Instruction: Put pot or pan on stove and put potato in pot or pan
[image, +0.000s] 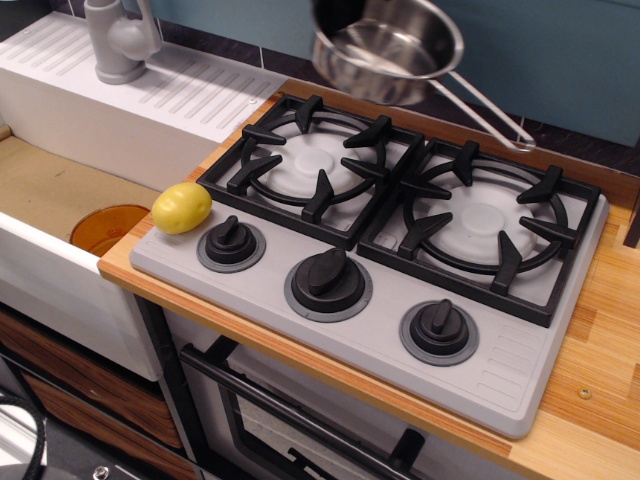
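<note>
My gripper (335, 12), barely in frame at top, carries the steel saucepan (388, 50) in mid-air above the stove's (400, 250) rear edge; can't tell its jaw state. Potato (181, 207) sits at stove's front-left corner, beside left knob (231, 241).

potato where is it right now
The potato sits at the stove's front-left corner, on the left of the picture, just left of the leftmost knob and beside the orange disc in the sink.
</note>
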